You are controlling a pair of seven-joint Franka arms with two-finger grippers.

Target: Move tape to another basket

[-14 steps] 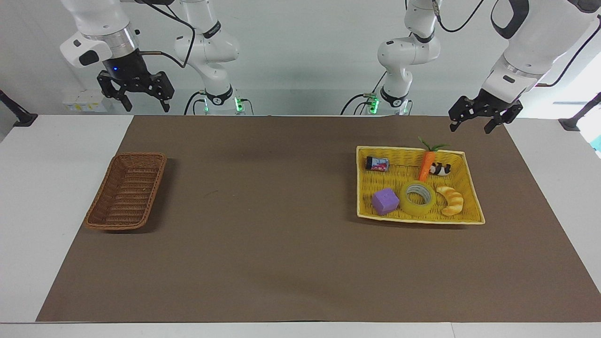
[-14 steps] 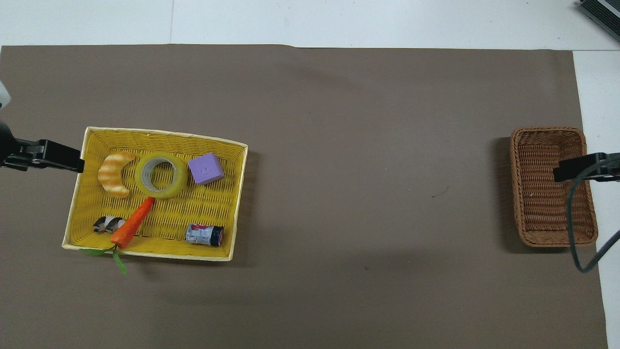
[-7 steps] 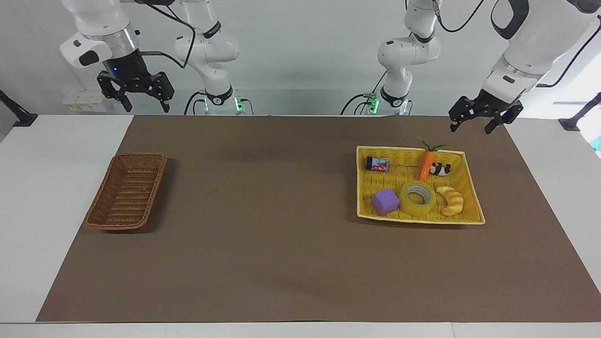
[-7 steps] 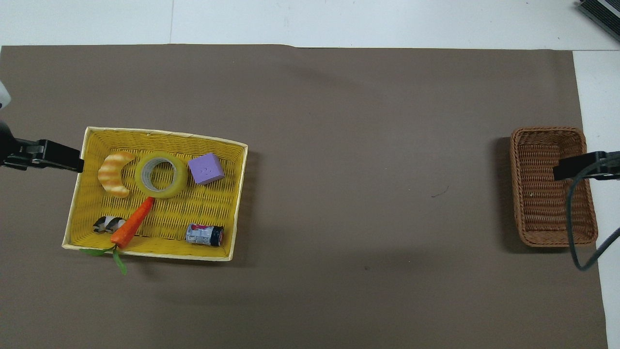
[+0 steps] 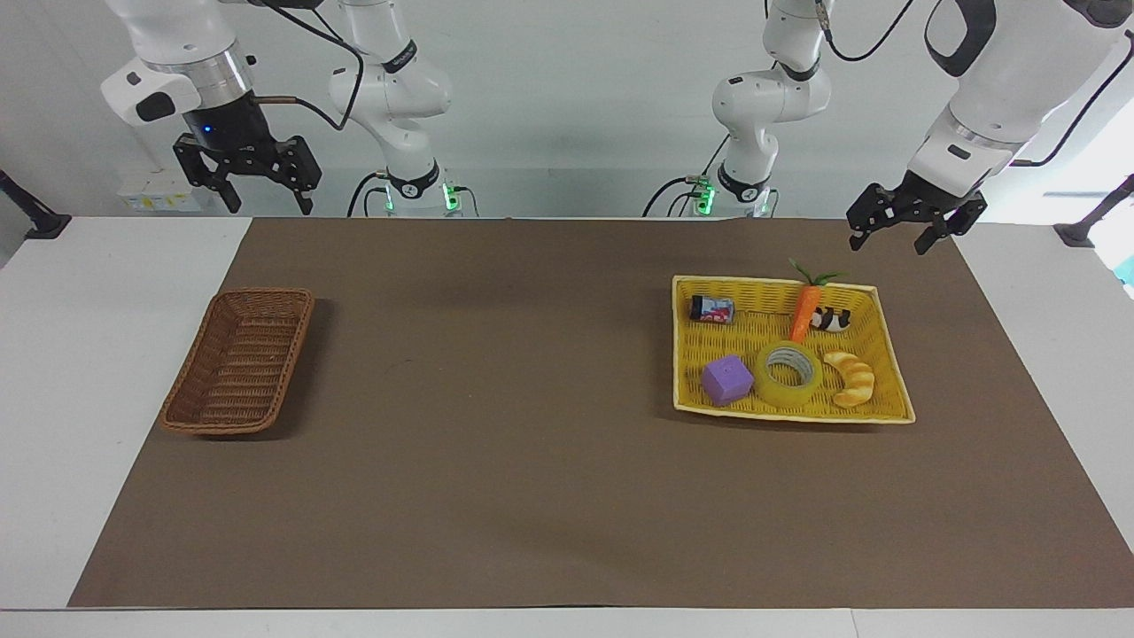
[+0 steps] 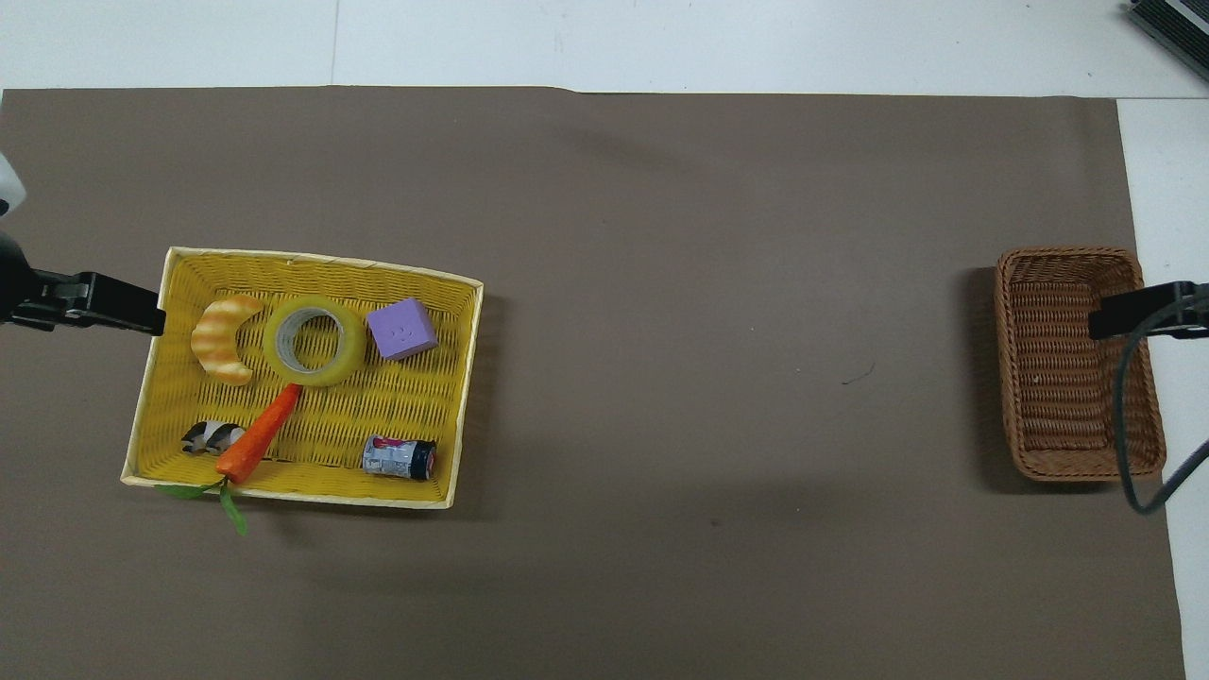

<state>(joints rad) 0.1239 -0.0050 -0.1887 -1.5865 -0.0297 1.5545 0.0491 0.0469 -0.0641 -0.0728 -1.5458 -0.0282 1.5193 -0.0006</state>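
The yellow tape (image 5: 788,374) lies flat in the yellow woven tray (image 5: 780,283), between a purple cube (image 5: 726,379) and a toy croissant (image 5: 850,377). It also shows in the overhead view (image 6: 315,340). The dark brown wicker basket (image 5: 239,361) stands empty at the right arm's end of the table and shows in the overhead view (image 6: 1077,364). My left gripper (image 5: 890,239) hangs open and empty in the air over the mat, beside the tray. My right gripper (image 5: 266,204) hangs open and empty, high over the basket's end of the table.
The tray (image 6: 321,262) also holds a toy carrot (image 6: 257,436), a small can (image 6: 399,457) and a small black-and-white toy (image 6: 210,438). A brown mat (image 5: 532,443) covers most of the white table.
My right gripper has barely moved. The left gripper and all objects have stayed put.
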